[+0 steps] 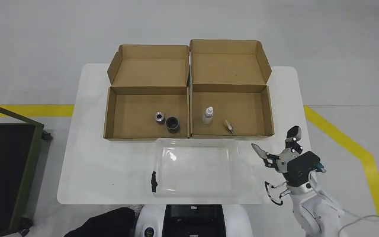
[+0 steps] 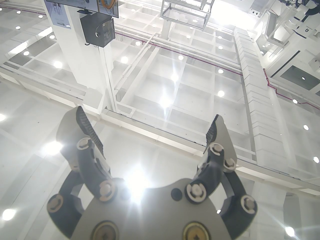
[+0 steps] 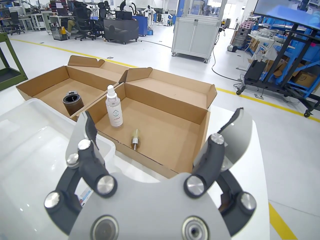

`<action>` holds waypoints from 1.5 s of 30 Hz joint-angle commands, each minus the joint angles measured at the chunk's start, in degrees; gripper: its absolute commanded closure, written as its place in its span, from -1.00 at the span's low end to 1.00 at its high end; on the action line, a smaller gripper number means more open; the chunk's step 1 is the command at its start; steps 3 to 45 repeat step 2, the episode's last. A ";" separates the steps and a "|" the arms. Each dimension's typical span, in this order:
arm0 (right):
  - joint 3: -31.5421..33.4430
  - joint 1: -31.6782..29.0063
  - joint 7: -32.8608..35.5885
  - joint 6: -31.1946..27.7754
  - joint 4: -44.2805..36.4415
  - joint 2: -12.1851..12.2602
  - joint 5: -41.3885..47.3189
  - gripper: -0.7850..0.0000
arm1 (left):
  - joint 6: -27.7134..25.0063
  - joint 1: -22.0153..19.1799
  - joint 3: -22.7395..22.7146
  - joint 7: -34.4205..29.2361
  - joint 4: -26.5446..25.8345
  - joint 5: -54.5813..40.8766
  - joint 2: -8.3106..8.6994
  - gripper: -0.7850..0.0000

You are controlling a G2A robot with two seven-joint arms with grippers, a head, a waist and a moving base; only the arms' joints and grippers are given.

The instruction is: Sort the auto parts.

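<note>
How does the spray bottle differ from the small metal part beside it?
The spray bottle stands upright; the metal part lies on its side. The bottle is taller, clear with a white cap; the part is short and silvery. Both rest in the same cardboard box.

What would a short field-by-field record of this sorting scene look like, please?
left box: dark sleeve and grey sleeve, side by side
right box: bottle upright, fitting lying
tray: on the table, on the robot's side of both boxes
right pincer: open, over the table, right of the tray
left pincer: open, facing the ceiling
</note>
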 commanded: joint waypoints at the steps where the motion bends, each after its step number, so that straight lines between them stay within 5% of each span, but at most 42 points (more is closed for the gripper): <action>1: 0.00 0.00 0.00 0.00 0.00 0.00 0.00 -1.00 | 0.00 0.00 0.00 0.00 0.00 0.00 0.00 -1.00; 45: 0.00 0.00 0.00 0.00 0.00 0.00 0.00 -1.00 | 0.00 0.00 0.00 0.00 0.00 0.00 0.00 -1.00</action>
